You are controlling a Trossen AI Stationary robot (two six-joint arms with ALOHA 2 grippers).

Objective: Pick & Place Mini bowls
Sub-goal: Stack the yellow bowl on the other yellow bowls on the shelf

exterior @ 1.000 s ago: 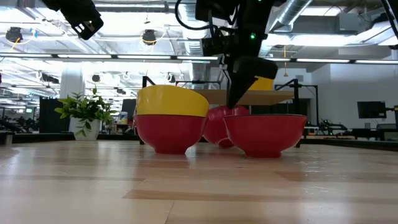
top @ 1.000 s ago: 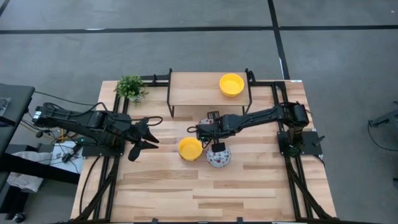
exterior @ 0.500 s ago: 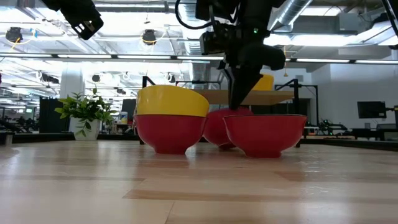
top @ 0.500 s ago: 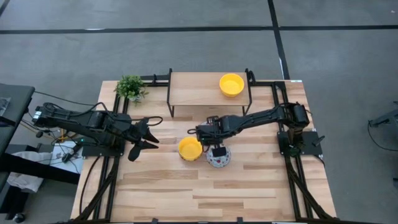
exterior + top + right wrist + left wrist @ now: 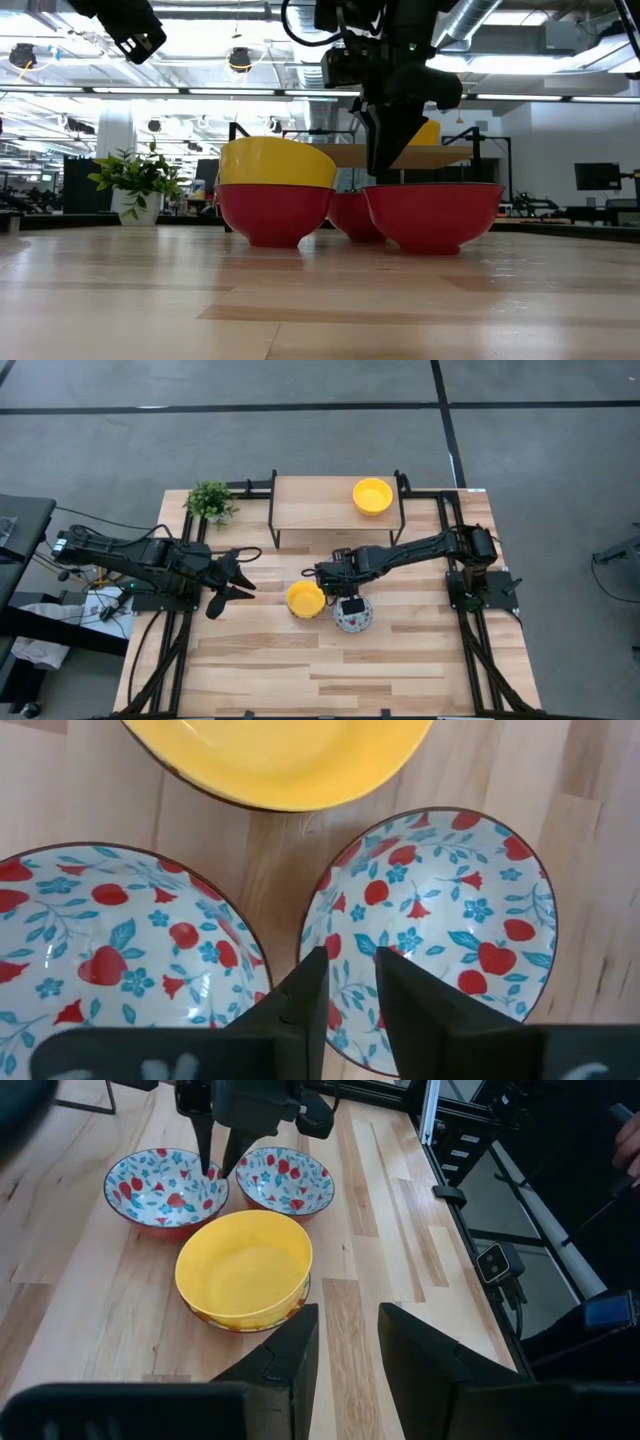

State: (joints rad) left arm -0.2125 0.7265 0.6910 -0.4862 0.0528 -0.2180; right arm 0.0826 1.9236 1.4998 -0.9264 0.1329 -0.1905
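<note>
Two floral mini bowls stand side by side on the table, the far one and the near one. Left of them a yellow bowl is nested in another red-walled bowl. A second yellow bowl rests on the wooden shelf. My right gripper points down between the two floral bowls, slightly open at the far one's rim. My left gripper hovers left of the bowls, open by a narrow gap. My right gripper has let go of the far floral bowl, its fingers still about the near side of the rim, one finger inside the bowl and one outside, between the two floral bowls. The fingers come from above, pointing down. The bowl sits level with its foot on the table.
A raised wooden shelf on a black frame spans the far middle of the table. A small green plant stands at the far left corner. The near half of the table is bare wood.
The far floral bowl, tilted with its body raised a second ago, has come down and now sits level behind the near bowl. My right gripper has sunk a little with it and opened slightly at the rim. The left arm has kept still.
</note>
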